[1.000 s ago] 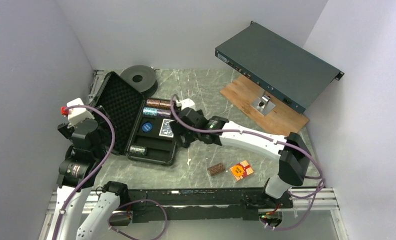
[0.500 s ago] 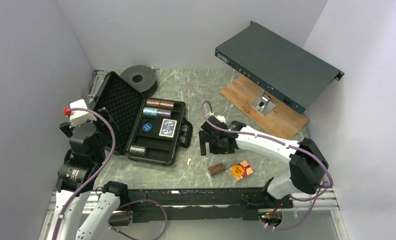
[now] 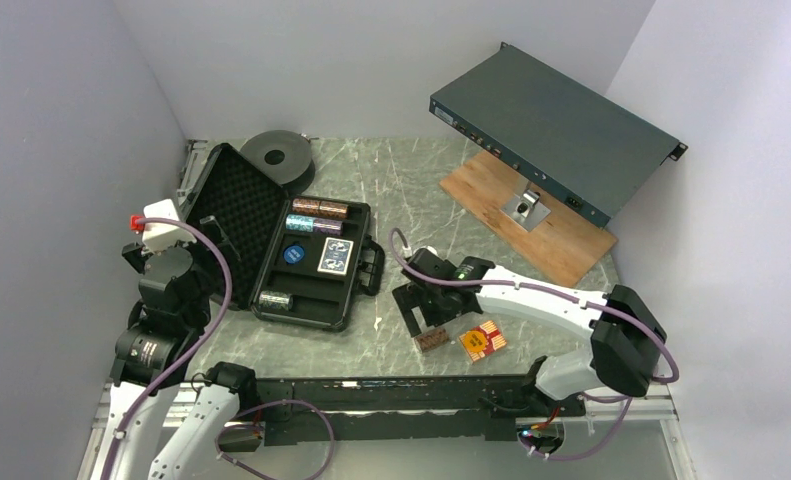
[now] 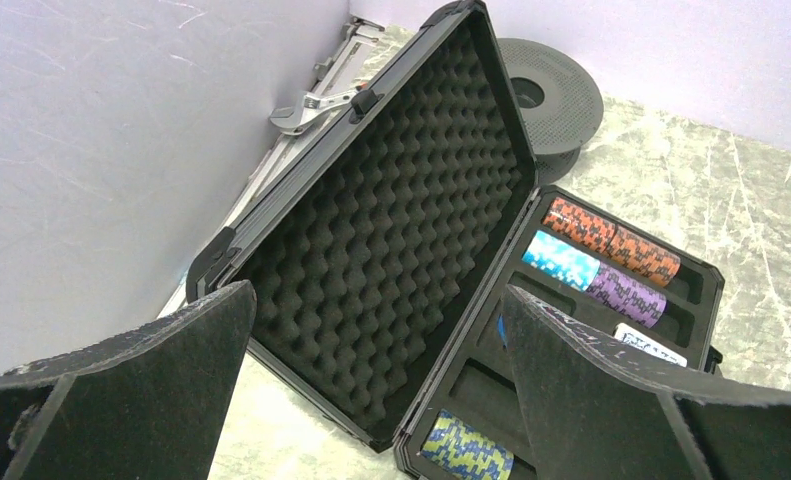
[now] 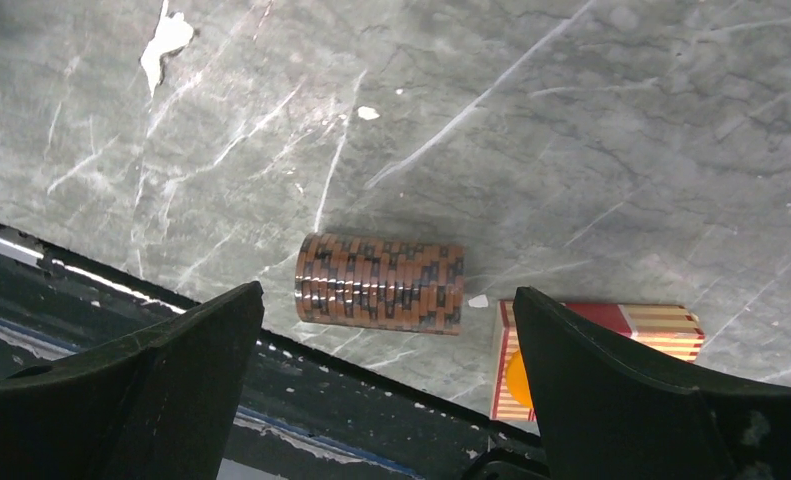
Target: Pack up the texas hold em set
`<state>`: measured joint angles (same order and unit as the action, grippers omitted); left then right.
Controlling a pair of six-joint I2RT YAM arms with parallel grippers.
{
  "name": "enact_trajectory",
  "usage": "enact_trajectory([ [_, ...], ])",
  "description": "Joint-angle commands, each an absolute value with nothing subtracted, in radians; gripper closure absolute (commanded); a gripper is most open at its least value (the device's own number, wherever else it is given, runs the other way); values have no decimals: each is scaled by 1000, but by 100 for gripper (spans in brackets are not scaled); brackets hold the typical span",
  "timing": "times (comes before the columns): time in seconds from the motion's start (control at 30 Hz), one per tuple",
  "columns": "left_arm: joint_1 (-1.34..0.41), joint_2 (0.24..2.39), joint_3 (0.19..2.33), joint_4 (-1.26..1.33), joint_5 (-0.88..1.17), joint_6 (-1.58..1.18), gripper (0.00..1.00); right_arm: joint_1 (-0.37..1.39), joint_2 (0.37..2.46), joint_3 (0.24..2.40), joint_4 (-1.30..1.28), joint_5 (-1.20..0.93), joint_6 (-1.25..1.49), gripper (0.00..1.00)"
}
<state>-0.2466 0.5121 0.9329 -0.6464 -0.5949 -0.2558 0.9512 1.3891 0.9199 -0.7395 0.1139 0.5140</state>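
Marble table. Top cam only: a big dark-grey metal box point(image 3: 556, 140), propped tilted over a wooden board point(image 3: 561, 240) at far right. Neither wrist cam catches those.

Briefcase point(image 3: 271, 240) sits left of centre, open, lid leaning back toward the left wall, handle toward the right. Left wrist cam gives detail the top cam can't: egg-crate foam lining the lid point(image 4: 391, 230), plus a wrench point(image 4: 306, 110) by the wall behind it. Black spool point(image 3: 279, 152) lies flat just behind the case's far corner.

Inside the case base:
- Far slot: orange-brown chips point(image 4: 611, 240).
- Next slot: teal stack point(image 4: 561, 262) & purple stack point(image 4: 626, 292), end to end.
- Mid section: blue round piece point(image 3: 292, 254) & blue-backed card deck point(image 3: 335, 257).
- Near slot: green-blue stack point(image 4: 466, 455).

All stacks lie on their sides.

Left gripper point(image 4: 376, 300) hangs by the case's left side, aimed at the open lid. Jaws fully apart, nothing in them.

Right gripper point(image 3: 426, 310) is over the table's near edge, well apart from the case, jaws spread wide & empty. Its wrist cam shows:
- Brown chip stack point(image 5: 381, 283) on its side on bare marble, framed btwn the fingers point(image 5: 171, 380), not gripped.
- Red-yellow card deck point(image 5: 611, 325) just beside the stack's right end.
- Black rail point(image 5: 371, 400) just below both.
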Motion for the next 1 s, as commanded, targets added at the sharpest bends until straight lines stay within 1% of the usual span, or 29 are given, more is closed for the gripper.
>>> enact_trajectory([
  [0.0,-250,507,925,-606,-576,-238,0,969,1406,906,-723,91,495,0],
  [0.47,-252,519,923,-603,-567,-235,0,975,1422,859,-707,80,602,1],
  [0.67,-252,521,922,-601,-562,-234,0,975,1425,865,-702,57,598,8],
  [0.87,-252,522,920,-600,-560,-233,0,976,1437,872,-698,35,592,19],
  [0.97,-252,521,921,-600,-557,-231,0,975,1441,876,-702,36,594,21],
])
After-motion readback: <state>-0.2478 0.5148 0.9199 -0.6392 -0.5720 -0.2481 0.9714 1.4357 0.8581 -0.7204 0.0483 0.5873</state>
